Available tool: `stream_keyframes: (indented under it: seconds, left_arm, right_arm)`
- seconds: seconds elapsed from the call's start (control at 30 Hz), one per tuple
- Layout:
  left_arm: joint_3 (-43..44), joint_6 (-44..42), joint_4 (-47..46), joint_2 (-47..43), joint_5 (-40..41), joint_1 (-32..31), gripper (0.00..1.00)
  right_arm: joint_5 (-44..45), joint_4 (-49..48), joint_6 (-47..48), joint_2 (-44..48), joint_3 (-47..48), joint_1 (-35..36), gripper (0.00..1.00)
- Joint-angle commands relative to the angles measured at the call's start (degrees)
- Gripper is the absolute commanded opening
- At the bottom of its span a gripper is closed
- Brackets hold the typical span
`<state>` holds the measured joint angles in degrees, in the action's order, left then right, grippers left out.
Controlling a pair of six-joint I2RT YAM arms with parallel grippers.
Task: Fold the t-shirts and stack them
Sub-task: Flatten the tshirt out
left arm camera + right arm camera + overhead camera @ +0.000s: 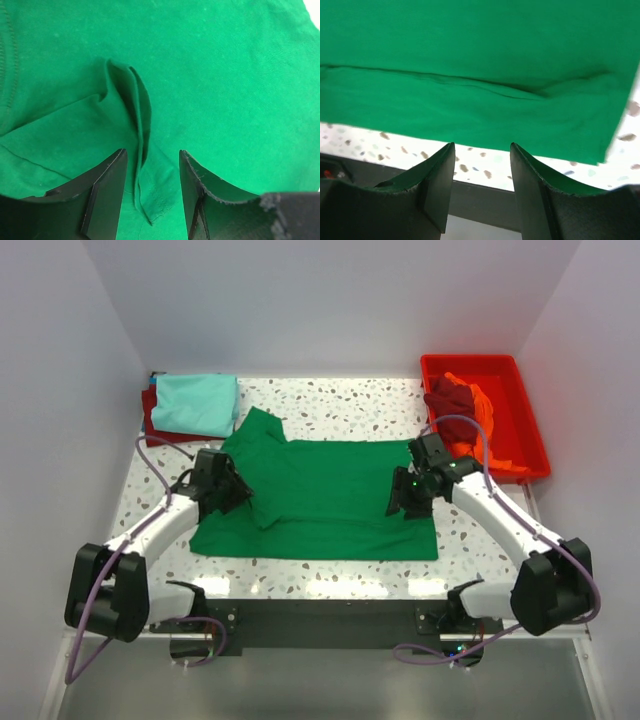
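The bright green t-shirt (330, 495) lies spread mid-bench (350, 400), its near side seemingly turned in, so folding looks under way. The left jaws stand half open astride a raised pleat (137, 125) of its cloth, gripping nothing. The right jaws, equally parted and empty, hover over the shirt's right side. Next, each needs to pinch cloth and carry it across.
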<state>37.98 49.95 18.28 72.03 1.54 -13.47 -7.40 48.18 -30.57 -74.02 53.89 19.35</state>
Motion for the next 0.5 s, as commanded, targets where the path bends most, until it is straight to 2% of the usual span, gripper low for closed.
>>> stream_keyframes:
  seconds: [0.0, 0.13, 0.27, 0.4, 0.47]
  left_arm:
    - [0.96, -0.65, 0.26, -1.71, 0.48, 1.52, 0.51]
    - [-1.67, -1.44, 0.26, -3.65, 0.92, 2.92, 0.52]
    - [-6.5, -1.88, -0.18, -6.02, -0.22, 6.35, 0.52]
    - [-10.55, -2.84, -0.97, -10.06, -1.19, 10.39, 0.52]
    - [-10.99, -3.28, -0.71, -11.47, -0.32, 10.49, 0.53]
  right_arm:
    - [-1.83, -4.76, -2.56, -2.44, 6.57, 6.47, 0.52]
    - [-1.65, -9.06, -4.67, -8.67, 11.84, 15.34, 0.52]
    - [-2.36, -12.24, -5.03, -17.28, 21.06, 25.09, 0.52]
    - [-3.76, -12.59, -4.59, -27.29, 29.24, 31.26, 0.51]
    - [-4.99, -13.29, -4.76, -30.38, 32.76, 34.07, 0.51]
